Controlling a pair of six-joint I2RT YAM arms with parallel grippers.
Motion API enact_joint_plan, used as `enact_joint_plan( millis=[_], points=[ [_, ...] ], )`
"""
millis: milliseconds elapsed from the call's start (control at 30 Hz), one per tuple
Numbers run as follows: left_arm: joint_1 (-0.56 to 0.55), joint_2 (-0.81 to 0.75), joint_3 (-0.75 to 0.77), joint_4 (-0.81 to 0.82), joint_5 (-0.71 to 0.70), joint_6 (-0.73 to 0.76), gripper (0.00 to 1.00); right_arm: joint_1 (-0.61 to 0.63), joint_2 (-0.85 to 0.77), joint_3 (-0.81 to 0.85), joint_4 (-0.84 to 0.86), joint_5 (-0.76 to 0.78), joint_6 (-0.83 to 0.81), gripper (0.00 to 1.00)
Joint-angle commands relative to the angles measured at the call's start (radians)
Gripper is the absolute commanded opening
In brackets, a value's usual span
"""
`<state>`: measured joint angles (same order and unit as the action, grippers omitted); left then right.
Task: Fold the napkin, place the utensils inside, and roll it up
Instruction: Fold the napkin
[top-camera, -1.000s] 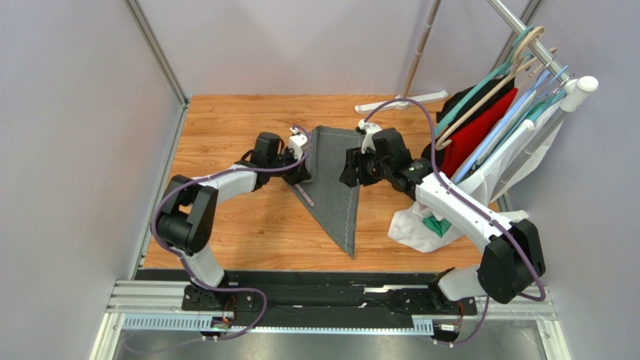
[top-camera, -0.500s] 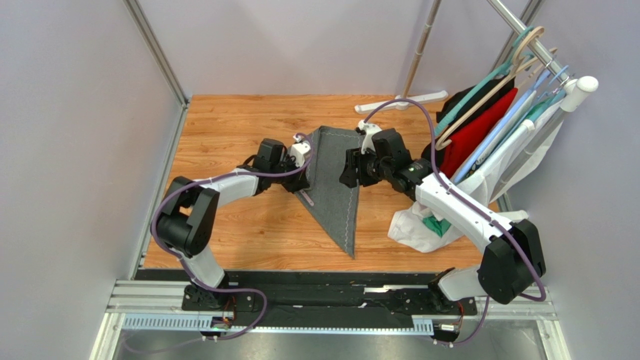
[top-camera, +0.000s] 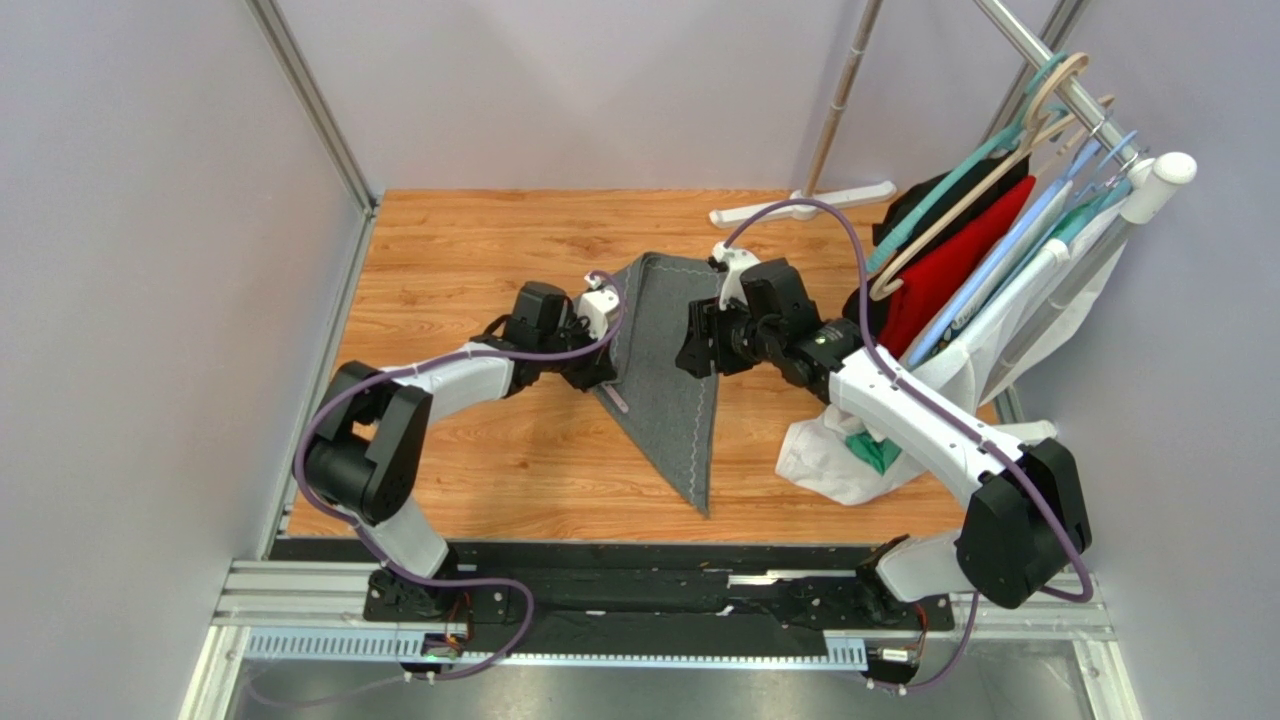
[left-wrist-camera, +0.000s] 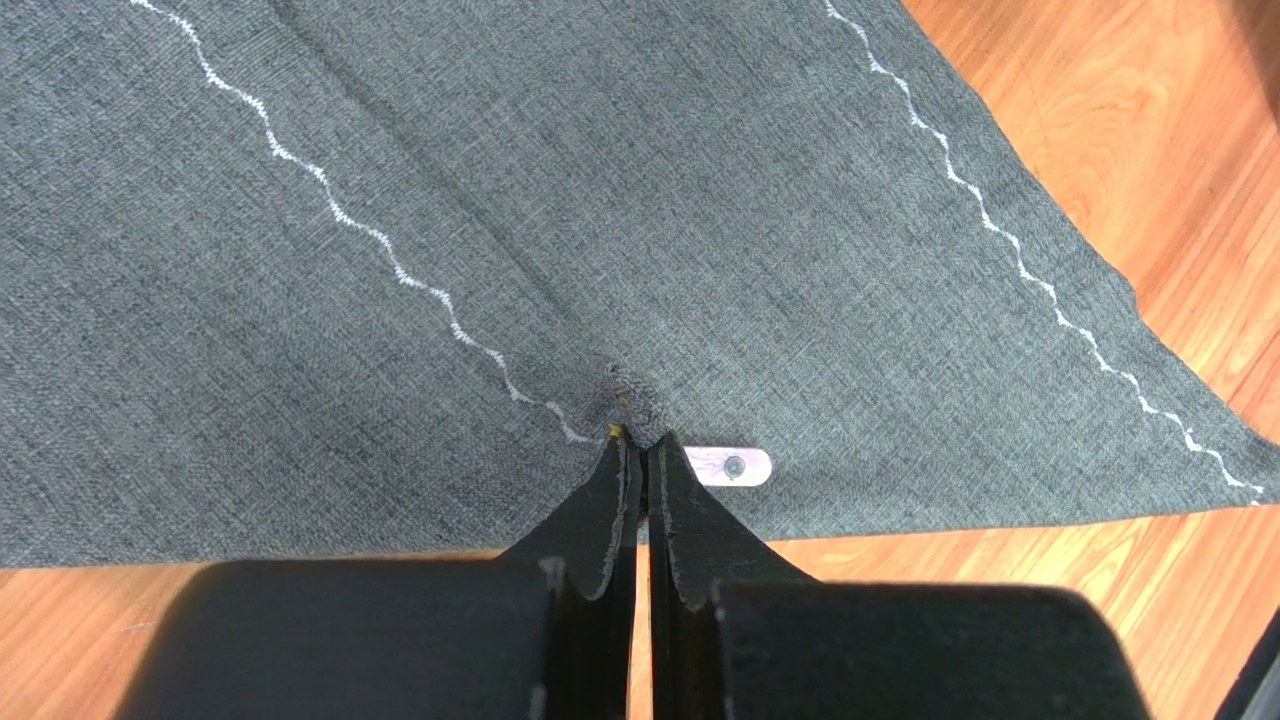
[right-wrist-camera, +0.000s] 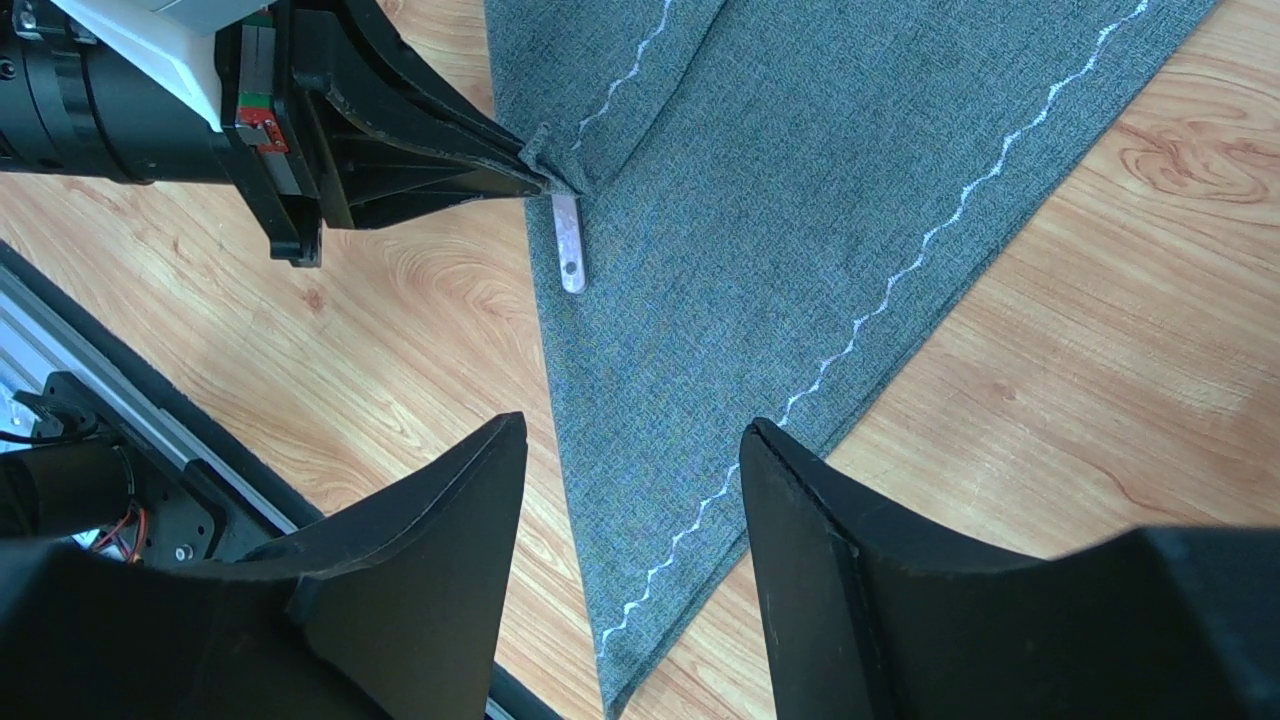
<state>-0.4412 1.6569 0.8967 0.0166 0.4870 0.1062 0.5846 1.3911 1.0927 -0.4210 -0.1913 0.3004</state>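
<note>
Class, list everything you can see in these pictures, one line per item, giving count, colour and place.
napkin: one, dark grey, folded to a triangle, mid-table.
utensil: one end showing, pale pink, at the napkin's left edge.
table: one, orange-brown wood.
white cloth: one, white, table's right edge.
garments on hangers: several, red, black, white, rack at right.
white bar: one, white, table's far edge.
left tool: one, black, shut on the napkin's left edge.
right tool: one, black, open above the napkin.
</note>
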Motion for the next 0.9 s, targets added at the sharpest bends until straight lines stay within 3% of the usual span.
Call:
enact_joint_plan(
  millis=[0,300,433,467,533,600,667,867],
  points=[
    [-0.014,0.003,0.033,-0.044,-0.001,-0.01,0.0,0.006,-0.024,-0.013,0.021,0.013,0.013,0.58],
    [-0.024,-0.015,0.024,-0.069,-0.025,-0.034,0.21,0.007,-0.027,-0.017,0.019,0.016,0.013,0.58],
    [-0.024,-0.034,0.004,-0.05,-0.028,-0.051,0.56,0.008,-0.029,-0.02,0.021,0.016,0.011,0.58],
    [-0.024,-0.036,0.004,-0.043,-0.025,-0.056,0.57,0.009,-0.029,-0.02,0.019,0.016,0.013,0.58],
    [-0.024,-0.036,0.013,-0.04,-0.008,-0.062,0.69,0.009,-0.033,-0.02,0.016,0.018,0.011,0.58],
    [-0.024,-0.039,0.016,-0.033,0.004,-0.074,0.71,0.011,-0.044,-0.024,0.011,0.021,0.011,0.58],
    [-0.025,-0.048,0.016,-0.023,0.016,-0.086,0.89,0.011,-0.05,-0.025,0.008,0.027,0.013,0.58],
    [-0.034,-0.097,0.007,0.025,0.042,-0.124,0.9,0.009,-0.067,-0.033,-0.001,0.042,0.012,0.58]
  ],
)
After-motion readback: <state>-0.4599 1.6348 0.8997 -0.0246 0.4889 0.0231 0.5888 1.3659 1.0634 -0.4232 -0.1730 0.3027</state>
